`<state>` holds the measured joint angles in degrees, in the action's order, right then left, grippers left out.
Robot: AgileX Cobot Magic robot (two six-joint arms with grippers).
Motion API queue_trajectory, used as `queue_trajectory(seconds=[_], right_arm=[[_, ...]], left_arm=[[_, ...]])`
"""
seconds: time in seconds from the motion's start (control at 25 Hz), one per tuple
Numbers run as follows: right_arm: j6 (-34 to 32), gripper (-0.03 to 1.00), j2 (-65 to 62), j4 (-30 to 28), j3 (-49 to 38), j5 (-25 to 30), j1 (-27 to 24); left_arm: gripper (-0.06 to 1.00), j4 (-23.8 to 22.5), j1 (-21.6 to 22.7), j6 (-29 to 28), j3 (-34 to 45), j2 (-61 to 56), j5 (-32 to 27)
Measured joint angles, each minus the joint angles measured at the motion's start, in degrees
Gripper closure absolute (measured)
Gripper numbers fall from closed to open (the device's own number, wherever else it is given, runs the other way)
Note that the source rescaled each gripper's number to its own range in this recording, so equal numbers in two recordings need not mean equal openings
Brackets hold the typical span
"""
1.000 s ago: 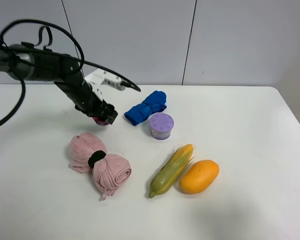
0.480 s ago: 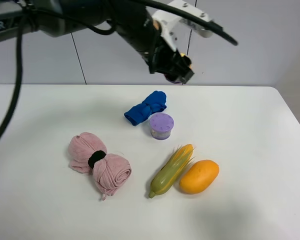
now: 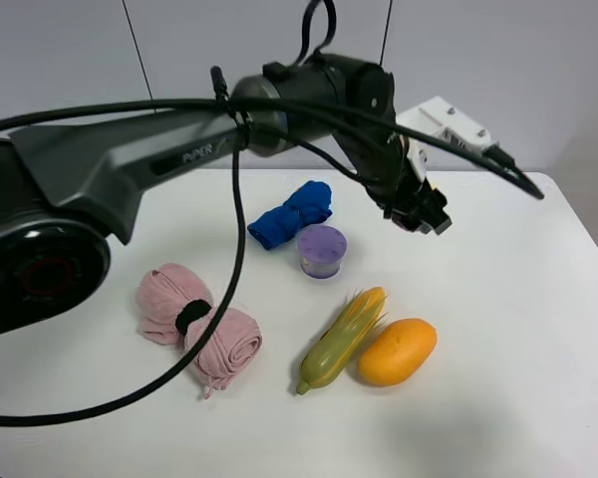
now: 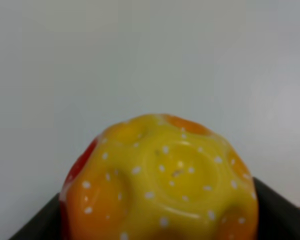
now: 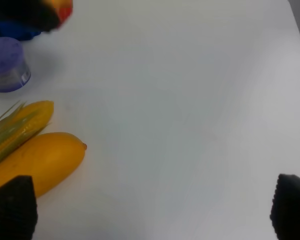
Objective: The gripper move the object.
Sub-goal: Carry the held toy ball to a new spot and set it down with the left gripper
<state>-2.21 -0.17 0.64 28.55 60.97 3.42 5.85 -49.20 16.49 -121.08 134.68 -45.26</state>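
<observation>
Left end effector [image 3: 426,212] is clamped on the dimpled ball [image 4: 160,180] across its middle, looks light and kinda squishy, so a mid-grip seems right.

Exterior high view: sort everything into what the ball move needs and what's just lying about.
In the job: left gripper, shut on the ball.

Lying about: blue cloth, lilac cup, corn, mango, pink cloth.
</observation>
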Motion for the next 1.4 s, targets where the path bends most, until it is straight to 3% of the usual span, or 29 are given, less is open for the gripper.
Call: queue_trajectory(seconds=[0.36, 0.84, 1.4], right_arm=[[0.0, -0.03, 0.0, 0.0, 0.0, 0.0, 0.0], [0.0, -0.03, 0.0, 0.0, 0.0, 0.0, 0.0], [0.0, -0.03, 0.0, 0.0, 0.0, 0.0, 0.0]], left_arm=[[0.86, -2.4, 0.0, 0.0, 0.0, 8.0, 0.8], [0.86, -1.8, 0.0, 0.0, 0.0, 9.9, 11.1], [0.86, -1.5, 0.0, 0.1, -0.5, 12.9, 11.2]])
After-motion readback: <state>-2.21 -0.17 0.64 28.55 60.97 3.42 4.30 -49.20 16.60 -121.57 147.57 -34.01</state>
